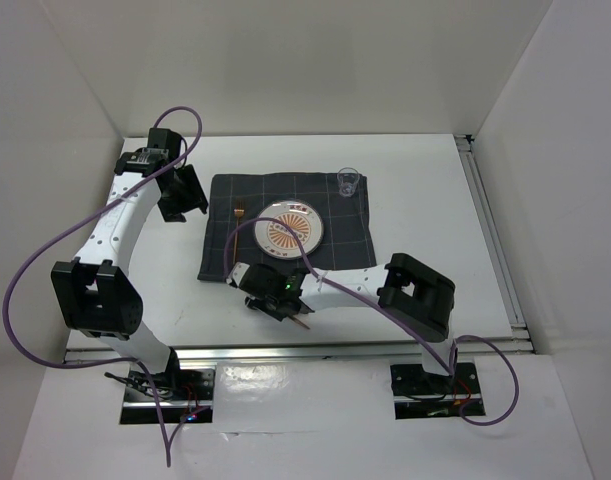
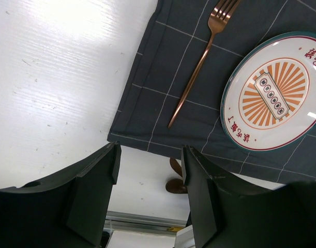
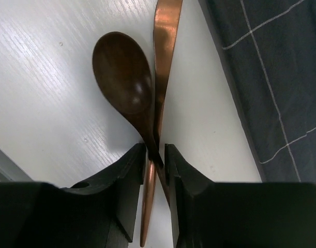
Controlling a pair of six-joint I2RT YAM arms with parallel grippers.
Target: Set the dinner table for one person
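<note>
My right gripper has its jaws nearly closed where the dark spoon and a copper utensil (a knife, I think) cross; whether it pinches them I cannot tell. Both lie on the dinner table, just off the near edge of the checked cloth. I judge this the cutlery pickup. Next I need one piece alone, and the crossing hinders that, carried to the cloth's right side. On the cloth: plate at centre, fork on the left part, glass at the far right corner. My left gripper hangs wide open, empty, by the cloth's left edge.
</note>
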